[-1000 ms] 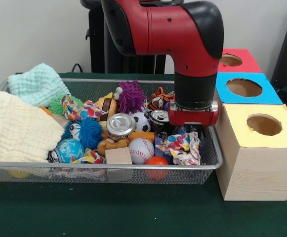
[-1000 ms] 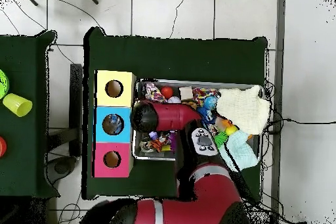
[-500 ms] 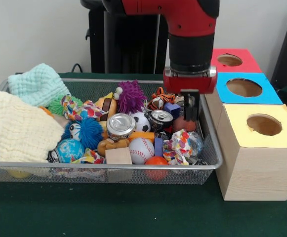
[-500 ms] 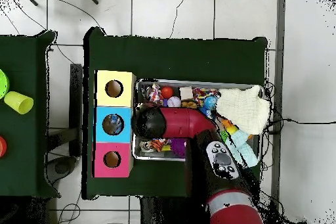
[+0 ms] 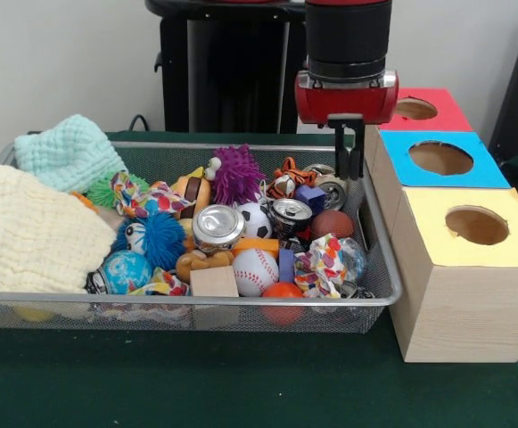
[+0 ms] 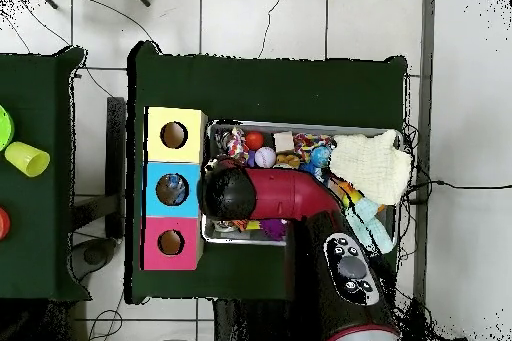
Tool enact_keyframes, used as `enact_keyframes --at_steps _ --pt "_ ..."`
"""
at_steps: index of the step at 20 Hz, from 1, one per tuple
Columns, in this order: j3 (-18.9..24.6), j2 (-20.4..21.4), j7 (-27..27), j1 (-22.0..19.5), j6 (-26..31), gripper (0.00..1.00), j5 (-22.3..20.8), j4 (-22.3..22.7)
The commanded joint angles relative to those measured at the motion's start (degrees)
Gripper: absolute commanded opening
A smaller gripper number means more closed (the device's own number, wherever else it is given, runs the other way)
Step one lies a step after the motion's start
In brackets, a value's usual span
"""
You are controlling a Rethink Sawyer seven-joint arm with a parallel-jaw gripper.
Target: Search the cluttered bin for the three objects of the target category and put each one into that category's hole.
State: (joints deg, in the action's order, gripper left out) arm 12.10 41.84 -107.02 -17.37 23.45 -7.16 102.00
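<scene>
Wire mesh bin point(image 5: 379, 267) packed: cream cloth point(image 5: 27, 236) far left, blue fuzzy ball point(image 5: 162, 239), tin can point(image 5: 217, 226), baseball point(image 5: 255, 270), brown ball point(image 5: 332, 223) near right wall. Gripper point(image 5: 351, 153) raised above bin's far right corner, fingers close together, gripping nothing. Right of bin, boxes with holes: yellow point(image 5: 477, 225) nearest, blue point(image 5: 440, 158), red point(image 5: 416, 109) farthest.
</scene>
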Motion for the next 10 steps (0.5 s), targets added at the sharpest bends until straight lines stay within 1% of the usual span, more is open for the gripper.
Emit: enact_keyframes --at_steps 1,3,4,6,7,8,10 --pt "2.0 -2.6 -3.5 0.8 5.4 0.0 0.2 0.3" --pt "-0.3 -2.5 -5.8 2.5 3.5 0.0 -0.2 -0.2" --pt "-1.5 -2.5 -7.0 3.4 2.6 1.0 -0.4 -0.5" --pt "-3.2 -2.6 -7.9 4.9 3.1 1.0 -0.7 -1.8" --pt "-3.8 -2.7 -6.7 5.6 4.5 1.0 -1.6 -3.3" --pt "-3.9 -2.7 -6.7 6.0 5.5 1.0 -1.1 -3.5" --pt "-4.1 -2.9 -6.9 6.3 4.8 1.0 -0.4 -3.0"
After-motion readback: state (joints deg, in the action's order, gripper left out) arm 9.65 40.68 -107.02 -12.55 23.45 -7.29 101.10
